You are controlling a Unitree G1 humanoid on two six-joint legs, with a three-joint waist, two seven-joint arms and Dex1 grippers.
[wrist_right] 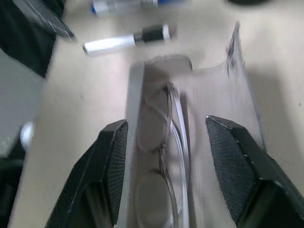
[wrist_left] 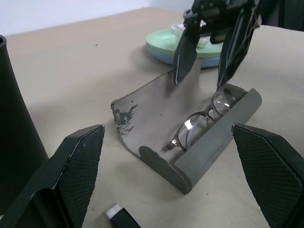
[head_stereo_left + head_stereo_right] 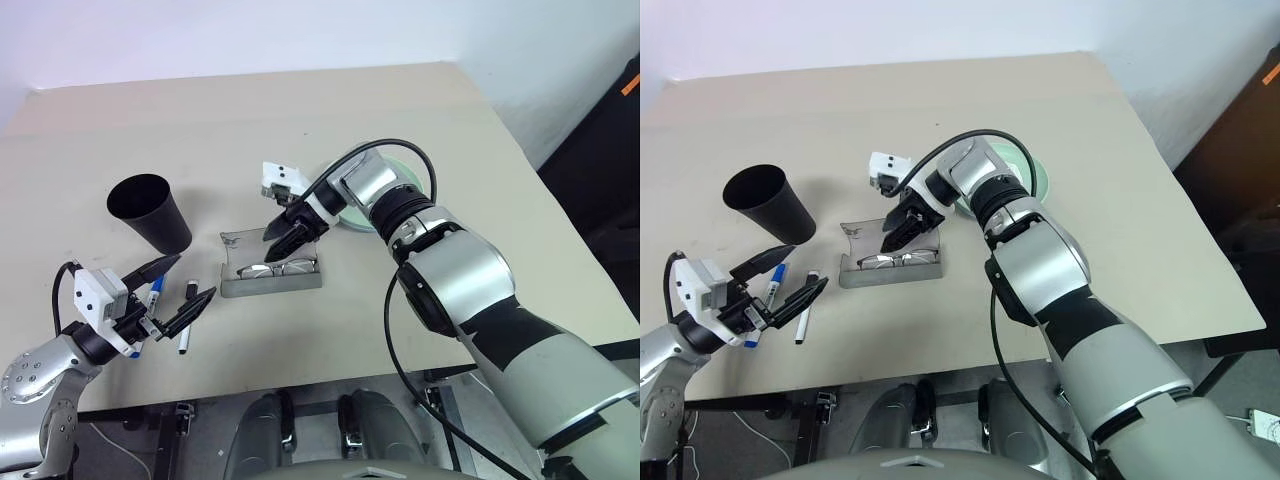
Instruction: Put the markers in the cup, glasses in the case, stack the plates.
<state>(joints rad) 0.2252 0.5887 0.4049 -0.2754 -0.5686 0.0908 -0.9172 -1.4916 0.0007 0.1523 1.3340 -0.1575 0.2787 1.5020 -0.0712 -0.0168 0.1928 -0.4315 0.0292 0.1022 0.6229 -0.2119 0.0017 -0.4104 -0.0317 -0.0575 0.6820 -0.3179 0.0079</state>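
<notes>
The glasses (image 3: 275, 268) lie inside the open grey case (image 2: 156, 102), whose lid stands tilted back. My right gripper (image 3: 285, 245) hangs just above them, pointing down, open and holding nothing. A black cup (image 3: 150, 210) stands upright at the left. In front of it lie two markers on the table: a blue-capped one (image 3: 155, 292) and a white one with a black cap (image 3: 185, 335). My left gripper (image 3: 195, 276) is open over the markers, level and aimed toward the case. A mint green plate (image 2: 164, 40) rests on a light blue plate (image 2: 209, 61) behind the case.
The tan table's (image 3: 420, 110) front edge runs close in front of the markers and the left gripper. My right forearm reaches across the plates from the right. Bare tabletop stretches behind the cup and to the far right.
</notes>
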